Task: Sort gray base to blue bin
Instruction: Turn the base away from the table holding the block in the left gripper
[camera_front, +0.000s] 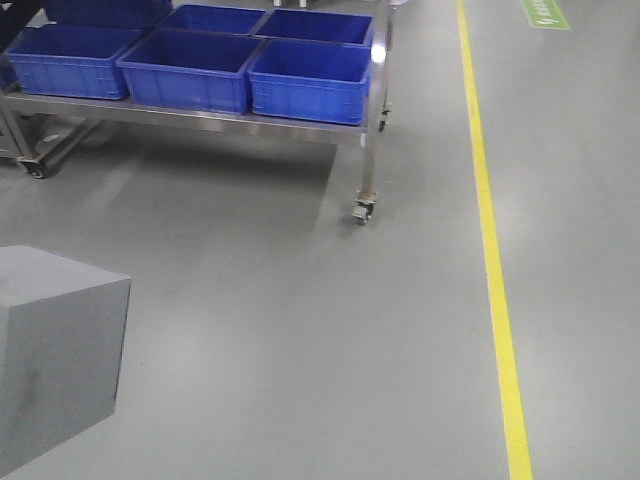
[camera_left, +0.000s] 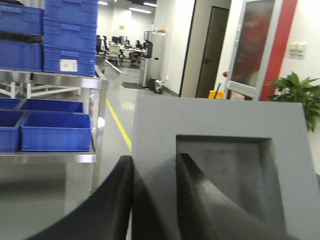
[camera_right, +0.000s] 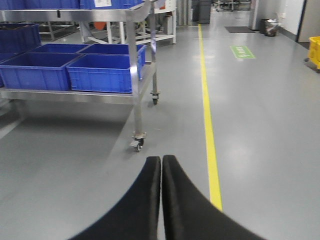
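The gray base (camera_front: 60, 350) fills the lower left of the front view, above the floor. In the left wrist view the gray base (camera_left: 220, 125) is close up, its square recess facing the camera. My left gripper (camera_left: 155, 157) is shut on the base's wall, one finger (camera_left: 117, 195) outside and the other finger (camera_left: 200, 200) inside the recess. Several blue bins sit side by side on a steel cart's shelf; the nearest blue bin (camera_front: 310, 78) shows nothing in the part of its inside I can see. My right gripper (camera_right: 161, 157) is shut on nothing, above bare floor.
The steel cart (camera_front: 362, 150) stands on castors (camera_front: 362, 210) ahead and to the left. A yellow floor line (camera_front: 495, 280) runs along the right. More blue crates (camera_left: 70, 35) are stacked on the cart's upper level. A potted plant (camera_left: 300, 95) stands by the wall.
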